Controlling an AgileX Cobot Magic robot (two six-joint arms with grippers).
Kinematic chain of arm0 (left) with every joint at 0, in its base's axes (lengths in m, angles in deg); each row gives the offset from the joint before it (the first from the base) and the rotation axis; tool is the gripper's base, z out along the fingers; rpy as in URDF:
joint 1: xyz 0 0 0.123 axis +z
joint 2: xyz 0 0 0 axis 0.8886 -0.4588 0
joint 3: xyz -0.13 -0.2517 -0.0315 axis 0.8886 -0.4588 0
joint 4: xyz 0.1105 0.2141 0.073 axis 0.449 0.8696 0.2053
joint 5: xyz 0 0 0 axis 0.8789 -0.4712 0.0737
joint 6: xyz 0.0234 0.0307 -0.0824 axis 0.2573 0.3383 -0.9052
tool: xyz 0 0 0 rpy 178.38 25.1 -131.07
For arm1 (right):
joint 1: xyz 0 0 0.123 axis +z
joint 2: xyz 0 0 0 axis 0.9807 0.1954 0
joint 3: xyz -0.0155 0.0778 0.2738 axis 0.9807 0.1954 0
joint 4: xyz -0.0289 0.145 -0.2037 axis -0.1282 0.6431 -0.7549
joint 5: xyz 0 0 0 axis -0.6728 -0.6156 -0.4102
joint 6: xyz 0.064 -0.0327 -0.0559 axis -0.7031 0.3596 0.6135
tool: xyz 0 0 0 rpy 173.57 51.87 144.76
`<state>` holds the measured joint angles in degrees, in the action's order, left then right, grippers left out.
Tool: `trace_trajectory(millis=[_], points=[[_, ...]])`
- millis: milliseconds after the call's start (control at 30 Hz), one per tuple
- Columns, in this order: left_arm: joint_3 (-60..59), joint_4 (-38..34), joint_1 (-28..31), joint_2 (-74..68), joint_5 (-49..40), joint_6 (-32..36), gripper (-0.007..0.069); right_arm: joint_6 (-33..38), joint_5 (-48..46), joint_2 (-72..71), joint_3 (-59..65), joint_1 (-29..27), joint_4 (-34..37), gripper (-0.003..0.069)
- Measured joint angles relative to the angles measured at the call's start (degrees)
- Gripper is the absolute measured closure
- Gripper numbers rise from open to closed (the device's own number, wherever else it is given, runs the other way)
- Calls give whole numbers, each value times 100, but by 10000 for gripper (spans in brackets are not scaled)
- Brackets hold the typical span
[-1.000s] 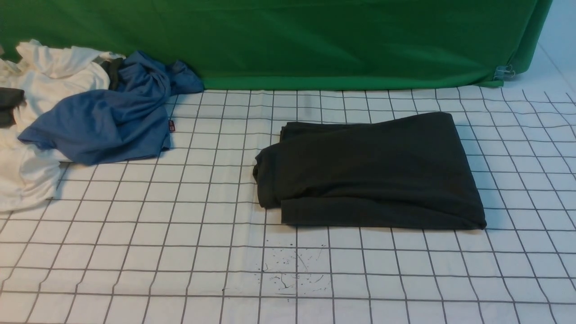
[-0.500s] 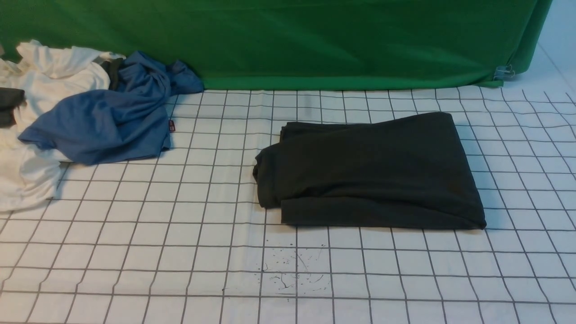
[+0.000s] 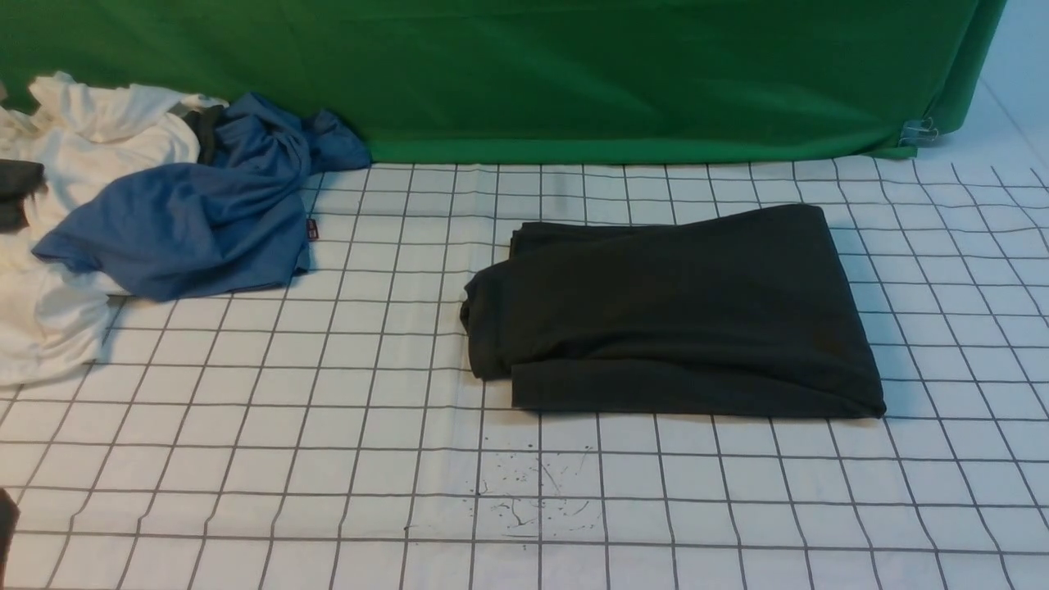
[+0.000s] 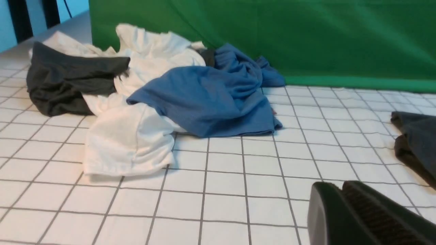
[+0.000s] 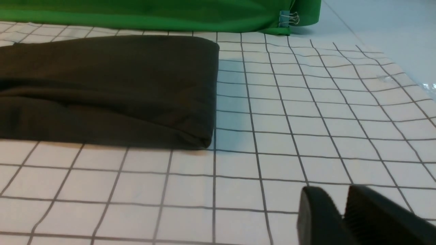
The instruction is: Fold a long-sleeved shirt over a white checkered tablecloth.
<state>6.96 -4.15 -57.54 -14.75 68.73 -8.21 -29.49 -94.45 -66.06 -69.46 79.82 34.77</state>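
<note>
The long-sleeved shirt [image 3: 672, 315], soft charcoal knit folded rectangular mid-frame, lies on the white checkered tablecloth [image 3: 328, 426]; left gripper [image 4: 340, 190] clenched empty, right gripper [image 5: 342, 199] slightly parted, empty.

The white garment [image 3: 74, 246] beside the blue shirt [image 3: 188, 217] is cut off by the edge of the front view, and the blue shirt covers a part of it. A dark piece of cloth [image 3: 18, 192] on the far side of the white garment is also cut off there. In the left wrist view only one corner of the black shirt [image 4: 414, 143] shows. Both grippers, left [image 4: 344, 190] and right [image 5: 344, 200], are cut off, only the fingertips show. The small red tag [image 3: 312, 229] on the blue shirt is too small to read.
</note>
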Motion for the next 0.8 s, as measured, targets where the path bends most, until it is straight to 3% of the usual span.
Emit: trace_trajectory(millis=[167,400,800], points=[[0,123,1,47,-447,71,632,0,-6,0,4,-1,1,475],[-1,159,-191,47,-472,168,632,0,-6,0,4,-1,1,459],[-6,485,43,47,-464,74,632,0,-6,0,4,-1,1,430]])
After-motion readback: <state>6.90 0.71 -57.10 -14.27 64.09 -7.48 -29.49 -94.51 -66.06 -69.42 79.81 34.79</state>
